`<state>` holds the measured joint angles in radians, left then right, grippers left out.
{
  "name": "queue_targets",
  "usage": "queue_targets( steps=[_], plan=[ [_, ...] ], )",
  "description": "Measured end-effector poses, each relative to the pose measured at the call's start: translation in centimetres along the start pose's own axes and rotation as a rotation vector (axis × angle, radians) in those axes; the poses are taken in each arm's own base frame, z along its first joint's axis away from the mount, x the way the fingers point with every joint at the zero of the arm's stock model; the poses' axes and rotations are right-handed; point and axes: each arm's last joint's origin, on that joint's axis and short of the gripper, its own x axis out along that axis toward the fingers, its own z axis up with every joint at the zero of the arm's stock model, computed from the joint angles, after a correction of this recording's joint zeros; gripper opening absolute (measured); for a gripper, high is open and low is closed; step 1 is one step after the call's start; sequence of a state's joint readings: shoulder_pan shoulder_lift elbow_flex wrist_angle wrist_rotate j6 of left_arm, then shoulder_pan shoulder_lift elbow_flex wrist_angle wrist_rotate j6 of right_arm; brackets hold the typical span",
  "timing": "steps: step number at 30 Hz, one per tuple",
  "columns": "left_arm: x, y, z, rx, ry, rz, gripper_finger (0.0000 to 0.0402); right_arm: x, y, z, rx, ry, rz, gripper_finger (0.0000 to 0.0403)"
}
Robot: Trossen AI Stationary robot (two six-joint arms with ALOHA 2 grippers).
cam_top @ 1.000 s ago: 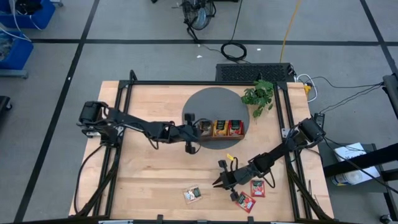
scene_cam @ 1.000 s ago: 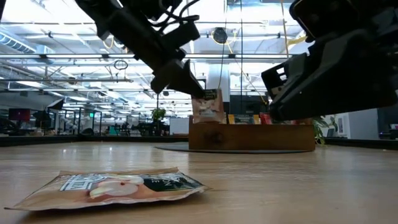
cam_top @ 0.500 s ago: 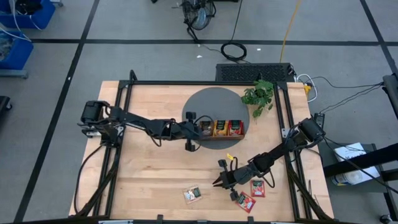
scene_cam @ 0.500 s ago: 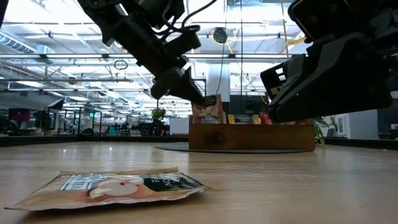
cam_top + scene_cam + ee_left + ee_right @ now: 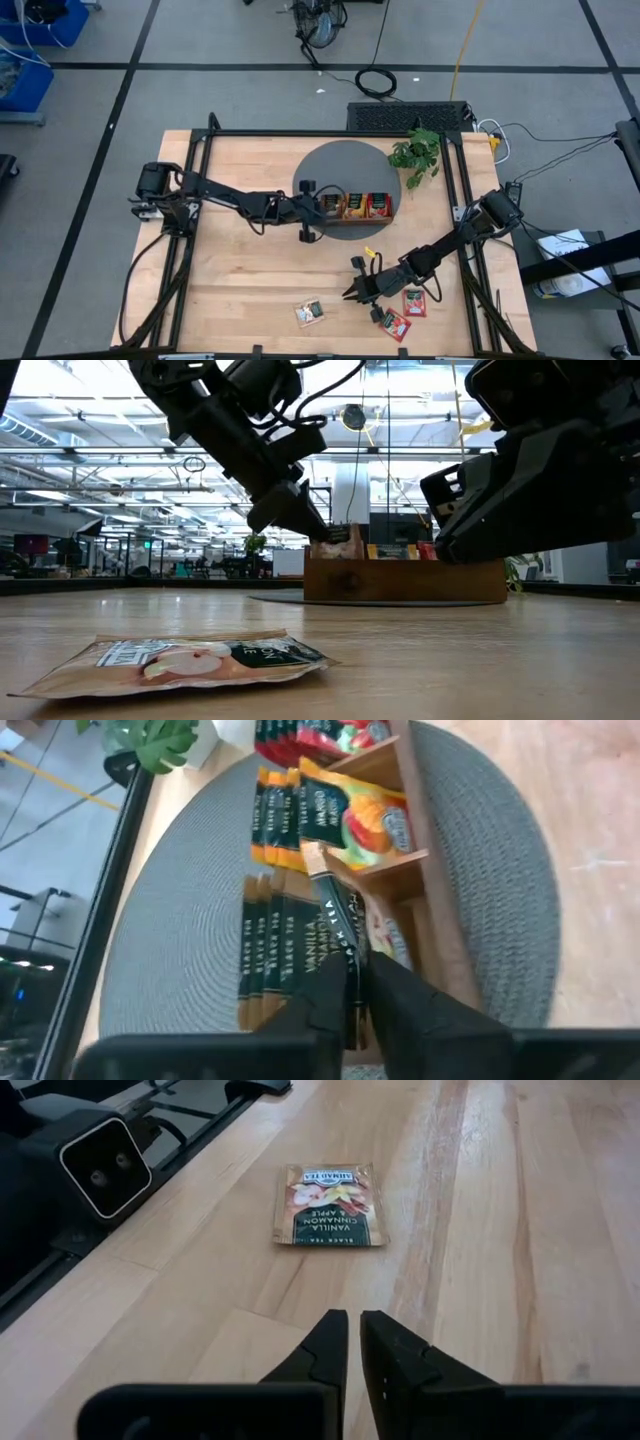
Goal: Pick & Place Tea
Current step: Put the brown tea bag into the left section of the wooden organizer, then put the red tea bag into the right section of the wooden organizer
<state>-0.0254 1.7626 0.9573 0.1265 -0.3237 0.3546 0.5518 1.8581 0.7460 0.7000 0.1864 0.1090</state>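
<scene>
I am reaching my left tool (image 5: pixel 322 205) over the left end of the wooden tray (image 5: pixel 358 222), which is sitting on the round grey mat (image 5: pixel 345 165) in the upper middle of the high view. In the left wrist view my left fingers (image 5: pixel 400 1000) are standing narrow, with the edge of a beige tea bag (image 5: pixel 340 925) between them; the bag is standing upright in the tray's end compartment. I cannot tell whether I am gripping it or only touching it. The middle compartment is holding orange tea bags (image 5: pixel 353 205) and the far one red tea bags (image 5: pixel 378 205).

My right tool (image 5: pixel 350 294) is hanging low over the counter (image 5: pixel 240 270) in the lower middle of the high view, pointing left. Its fingers (image 5: pixel 325 1342) are standing nearly together with only a slit between them and nothing in it. A loose beige tea bag (image 5: pixel 309 312) is lying flat on the counter just ahead of it, near the lower edge. Two red tea bags (image 5: pixel 405 313) are lying flat by the right arm, toward the lower right.

A small green plant (image 5: pixel 417 152) is standing at the mat's upper right.
</scene>
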Motion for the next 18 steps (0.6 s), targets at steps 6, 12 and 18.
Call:
queue_targets(
  steps=[6, 12, 18],
  plan=[
    [0.0, 0.0, 0.0, -0.019, -0.001, -0.001, 0.0143, 0.0, 0.0, 0.0, 0.001, 0.002, 0.000, 0.0020],
    [-0.1, 0.1, 0.4, -0.003, -0.005, 0.105, 0.0204, 0.0, 0.0, 0.0, 0.002, 0.002, 0.000, 0.0019],
    [-1.0, -0.7, 1.1, -0.057, -0.027, 0.134, 0.0216, 0.0, 0.0, 0.0, 0.001, 0.002, 0.000, 0.0018]
  ],
)
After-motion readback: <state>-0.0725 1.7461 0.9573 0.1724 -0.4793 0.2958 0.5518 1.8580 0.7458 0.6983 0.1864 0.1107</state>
